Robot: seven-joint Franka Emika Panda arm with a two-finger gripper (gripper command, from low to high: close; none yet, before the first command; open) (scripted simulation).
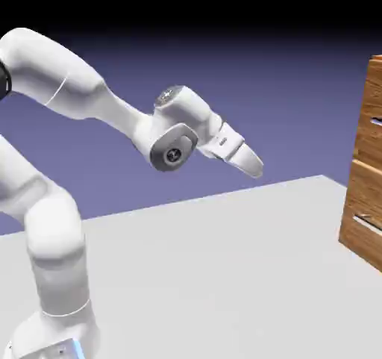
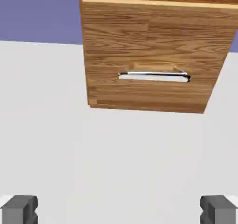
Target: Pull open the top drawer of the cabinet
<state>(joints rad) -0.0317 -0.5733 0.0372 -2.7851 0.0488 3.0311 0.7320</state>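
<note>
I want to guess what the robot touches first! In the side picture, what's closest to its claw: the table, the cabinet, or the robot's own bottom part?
1. Table, just below the claw.
2. Cabinet, off to the right.
3. Robot's bottom part, lower left corner.

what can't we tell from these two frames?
- Tall brown wood-grain cabinet: the exterior view's right edge cuts it off, leaving a strip.
- Top drawer: hand view's top edge crops the cabinet; only a lower front with a slim silver bar handle shows whole.
- White two-finger hand: exterior view is side-on, gap unreadable; grey fingertips cut by hand view's bottom edge.
</note>
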